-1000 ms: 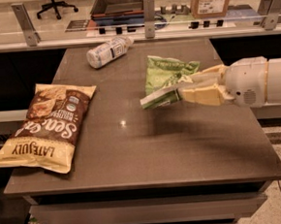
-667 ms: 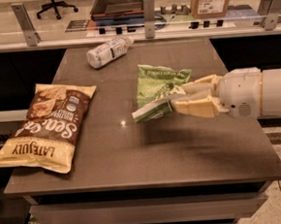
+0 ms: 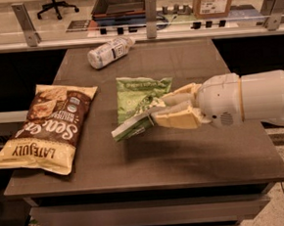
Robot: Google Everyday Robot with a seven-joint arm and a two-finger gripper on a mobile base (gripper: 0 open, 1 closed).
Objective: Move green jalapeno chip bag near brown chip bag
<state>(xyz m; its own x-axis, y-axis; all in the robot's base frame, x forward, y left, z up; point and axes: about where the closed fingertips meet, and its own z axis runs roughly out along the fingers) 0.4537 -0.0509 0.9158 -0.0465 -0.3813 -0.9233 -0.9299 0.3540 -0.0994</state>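
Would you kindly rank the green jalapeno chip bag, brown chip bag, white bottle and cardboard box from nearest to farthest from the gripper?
1. Green jalapeno chip bag: held in the gripper, centre.
2. Brown chip bag: left of view.
3. White bottle: far end of table.
4. Cardboard box: beyond the table, upper right.

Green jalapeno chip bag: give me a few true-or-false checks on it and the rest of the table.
1. The gripper is shut on the green jalapeno chip bag. True.
2. The green jalapeno chip bag touches the brown chip bag. False: bare table shows between them.
3. The white bottle stands upright. False: it lies on its side near the far edge.
4. The brown chip bag lies flat by the table's edge. True.
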